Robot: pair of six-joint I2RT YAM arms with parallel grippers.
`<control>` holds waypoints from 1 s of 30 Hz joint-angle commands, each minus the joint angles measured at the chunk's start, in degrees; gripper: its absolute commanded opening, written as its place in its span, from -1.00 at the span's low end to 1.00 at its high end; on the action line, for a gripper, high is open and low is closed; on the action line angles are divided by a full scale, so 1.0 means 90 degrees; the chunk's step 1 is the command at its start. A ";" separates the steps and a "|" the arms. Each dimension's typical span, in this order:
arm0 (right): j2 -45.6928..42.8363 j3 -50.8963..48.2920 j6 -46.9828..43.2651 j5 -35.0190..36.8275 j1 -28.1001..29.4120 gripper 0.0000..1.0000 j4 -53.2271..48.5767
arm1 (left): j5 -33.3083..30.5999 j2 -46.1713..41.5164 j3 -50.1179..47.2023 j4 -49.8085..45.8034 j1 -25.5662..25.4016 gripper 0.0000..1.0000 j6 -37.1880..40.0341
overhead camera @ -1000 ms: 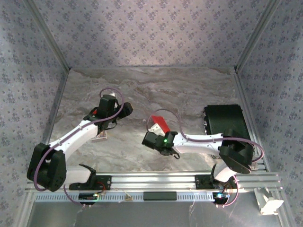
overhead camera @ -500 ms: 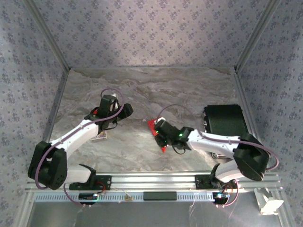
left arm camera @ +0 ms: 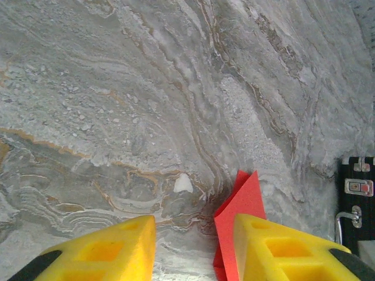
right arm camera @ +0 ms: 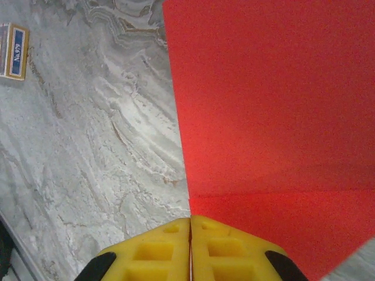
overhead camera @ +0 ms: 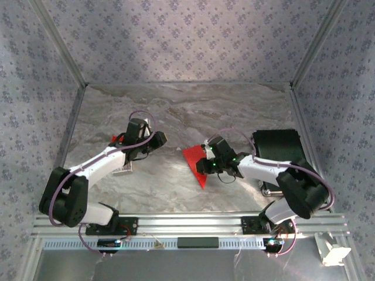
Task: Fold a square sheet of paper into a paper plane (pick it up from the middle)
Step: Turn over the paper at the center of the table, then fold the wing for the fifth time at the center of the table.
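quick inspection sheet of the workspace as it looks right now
surface: marbled grey table, flat, no spills seen
job's things: square sheet of paper, red, partly folded to a point, lying on the table
clutter: printed box; black case at the right edge
grippers: left gripper open, nothing between its fingers; right gripper shut, tips at the paper's edge
cables: purple cables looped along both arms, no snag seen
surroundings: patterned walls, aluminium rail in front

The paper (overhead camera: 195,164) lies on the table (overhead camera: 234,111) between the left hand (overhead camera: 159,139) and the right hand (overhead camera: 203,162); case (overhead camera: 280,149) far right, box (right arm camera: 14,51) left.
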 commanded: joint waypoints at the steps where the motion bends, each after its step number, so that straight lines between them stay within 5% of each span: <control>1: 0.0337 -0.0049 0.0309 -0.0504 -0.0051 -0.79 0.0308 | 0.0181 0.0034 -0.0002 0.0125 0.0033 -0.24 -0.0076; 9: 0.1010 -0.0114 0.1212 -0.0229 -0.0080 -0.78 0.0876 | 0.0211 -0.0027 -0.0023 0.0023 0.0039 -0.27 -0.0078; 15: 0.1459 0.0332 0.2385 0.0438 -0.0225 -0.78 0.0049 | 0.0216 0.0004 -0.0032 0.0007 0.0045 -0.30 -0.0068; 24: 0.1589 -0.0534 0.5739 0.0889 -0.0035 -0.73 0.2871 | 0.0386 0.0166 -0.0042 0.0121 0.0040 -0.46 -0.0141; 30: 0.1165 -0.0163 0.5517 0.1427 0.0357 -0.70 0.2253 | 0.0559 0.0276 -0.0002 0.0202 0.0038 -0.50 -0.0140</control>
